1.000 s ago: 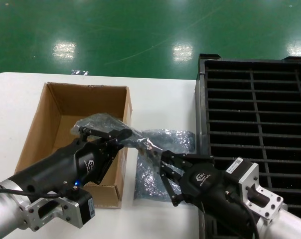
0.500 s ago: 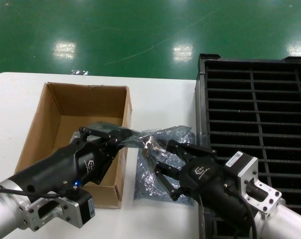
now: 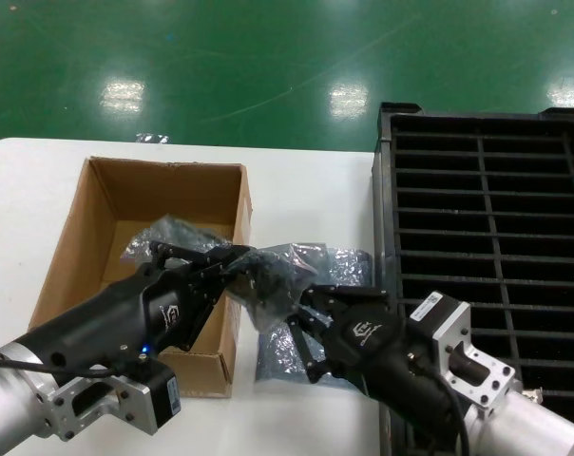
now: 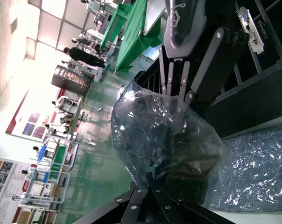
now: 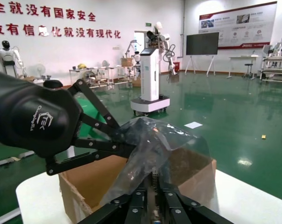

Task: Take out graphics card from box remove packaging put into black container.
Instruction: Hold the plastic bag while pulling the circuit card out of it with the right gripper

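Counter [image 3: 306, 190]: white, and it's carrying everything in play.
Black container [image 3: 487, 218]: big slatted crate along the robot's right side of the counter, right arm low in front of its near corner.
Box [image 3: 106, 237]: brown cardboard, open top, on the left side; the left arm reaches over its near left corner.
Flat bag [image 3: 344, 266]: bluish-grey, lying on the counter between box and black container, partly under the right gripper.
Packaging [image 3: 268, 271]: crinkled, shiny, held up above the box's right edge, stretched between both grippers!
Graphics card [image 4: 178, 163]: in the black container.
Left gripper [image 3: 232, 259]: at the box's right wall, fingers pinched together on the packaging.
Right gripper [image 3: 292, 302]: just beside it, facing it, fingers closed on the packaging's other end.
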{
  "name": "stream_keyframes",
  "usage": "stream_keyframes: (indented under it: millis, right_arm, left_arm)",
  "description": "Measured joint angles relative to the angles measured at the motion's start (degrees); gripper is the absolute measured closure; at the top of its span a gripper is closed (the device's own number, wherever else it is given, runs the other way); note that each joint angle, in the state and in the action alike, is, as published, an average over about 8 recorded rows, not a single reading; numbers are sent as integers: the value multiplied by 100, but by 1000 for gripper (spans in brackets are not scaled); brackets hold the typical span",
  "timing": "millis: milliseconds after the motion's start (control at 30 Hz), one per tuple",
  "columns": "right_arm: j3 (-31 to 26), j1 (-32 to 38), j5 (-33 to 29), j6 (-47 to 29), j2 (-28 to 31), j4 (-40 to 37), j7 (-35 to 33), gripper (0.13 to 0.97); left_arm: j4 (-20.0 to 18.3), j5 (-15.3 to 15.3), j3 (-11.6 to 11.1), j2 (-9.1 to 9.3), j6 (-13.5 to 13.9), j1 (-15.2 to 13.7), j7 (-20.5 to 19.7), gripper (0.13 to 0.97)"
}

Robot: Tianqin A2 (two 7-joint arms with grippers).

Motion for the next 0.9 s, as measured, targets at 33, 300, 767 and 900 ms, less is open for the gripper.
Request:
stream_keyframes:
  millis: [33,300,767,900]
  right_arm:
    - [-13,4,14,1,-4,-15,-14,887]
    - [-27,-27,57,13,3,-33,-40,922]
    - [63,-103,-67,17,-33,-30,72,926]
    - [62,-98,-48,17,-30,-47,48,896]
  left_arm:
    - [0,0,0,0,0,0,0,958]
    - [0,0,0,0,0,0,0,958]
    - [0,0,0,0,0,0,0,958]
    - [0,0,0,0,0,0,0,958]
